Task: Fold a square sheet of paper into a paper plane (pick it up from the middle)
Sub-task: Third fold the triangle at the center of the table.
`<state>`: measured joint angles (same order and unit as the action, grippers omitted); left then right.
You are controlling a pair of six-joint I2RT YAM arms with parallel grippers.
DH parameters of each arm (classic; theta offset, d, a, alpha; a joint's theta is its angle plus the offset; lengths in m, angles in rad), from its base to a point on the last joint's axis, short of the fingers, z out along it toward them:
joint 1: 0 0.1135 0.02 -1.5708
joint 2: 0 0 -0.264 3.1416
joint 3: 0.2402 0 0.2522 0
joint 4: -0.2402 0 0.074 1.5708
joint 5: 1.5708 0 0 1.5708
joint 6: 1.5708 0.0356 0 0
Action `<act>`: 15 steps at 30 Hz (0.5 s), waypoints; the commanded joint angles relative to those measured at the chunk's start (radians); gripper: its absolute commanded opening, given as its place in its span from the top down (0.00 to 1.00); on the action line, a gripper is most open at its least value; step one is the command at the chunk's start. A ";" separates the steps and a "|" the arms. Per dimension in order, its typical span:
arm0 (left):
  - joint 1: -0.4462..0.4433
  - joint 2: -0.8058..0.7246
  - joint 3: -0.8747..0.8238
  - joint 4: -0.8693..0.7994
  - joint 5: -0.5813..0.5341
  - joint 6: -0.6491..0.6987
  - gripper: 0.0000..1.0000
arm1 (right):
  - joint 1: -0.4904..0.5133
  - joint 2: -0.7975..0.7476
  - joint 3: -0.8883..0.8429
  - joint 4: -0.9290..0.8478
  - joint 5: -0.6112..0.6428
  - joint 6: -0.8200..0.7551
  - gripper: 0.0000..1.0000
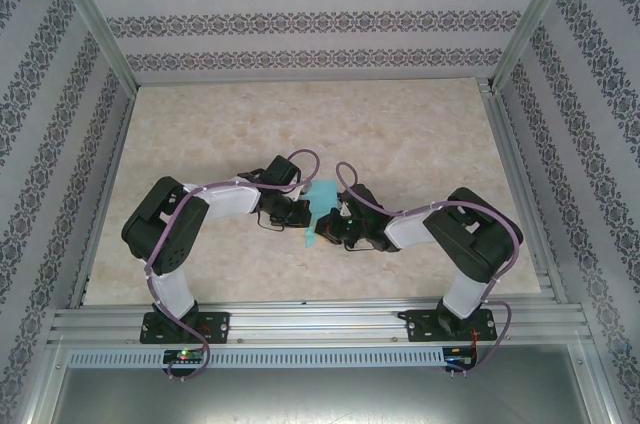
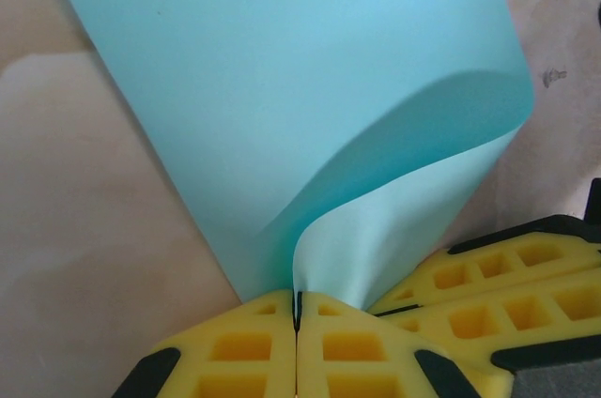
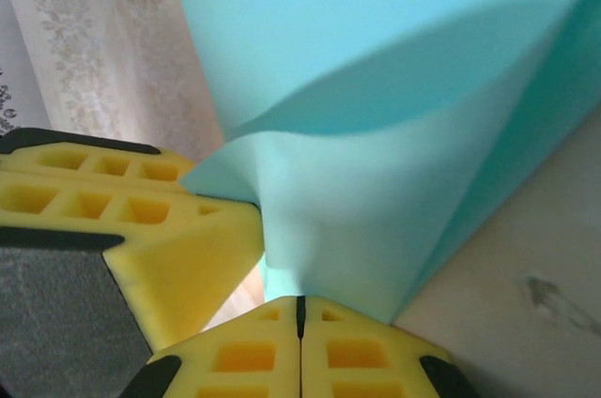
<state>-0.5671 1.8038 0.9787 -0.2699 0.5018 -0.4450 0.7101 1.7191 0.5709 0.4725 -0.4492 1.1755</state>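
The square sheet of paper (image 1: 320, 191) is turquoise-blue and lies partly on the table between my two arms, its near part lifted and curled. My left gripper (image 2: 297, 309) is shut on the sheet's (image 2: 282, 88) near edge, and the paper rises in a curve from between its yellow fingers. My right gripper (image 3: 300, 309) is shut on the same sheet (image 3: 394, 88) right beside it. The two grippers (image 1: 300, 212) (image 1: 330, 226) meet tip to tip at mid-table. The right fingers (image 2: 488, 290) show in the left wrist view, the left fingers (image 3: 150, 220) in the right wrist view. The paper plane is not made yet.
The beige marbled table (image 1: 200, 134) has open surface all round the arms. Patterned walls (image 1: 300, 24) and aluminium posts fence it at the back and both sides. A metal rail (image 1: 320, 322) runs along the near edge.
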 commanded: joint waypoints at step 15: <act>0.009 0.038 0.007 -0.080 -0.022 0.028 0.91 | -0.060 -0.031 0.109 -0.179 0.010 -0.129 0.90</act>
<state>-0.5671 1.8076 0.9871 -0.2810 0.5045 -0.4442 0.6598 1.6520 0.6624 0.3099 -0.4320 1.0824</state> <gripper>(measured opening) 0.087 0.096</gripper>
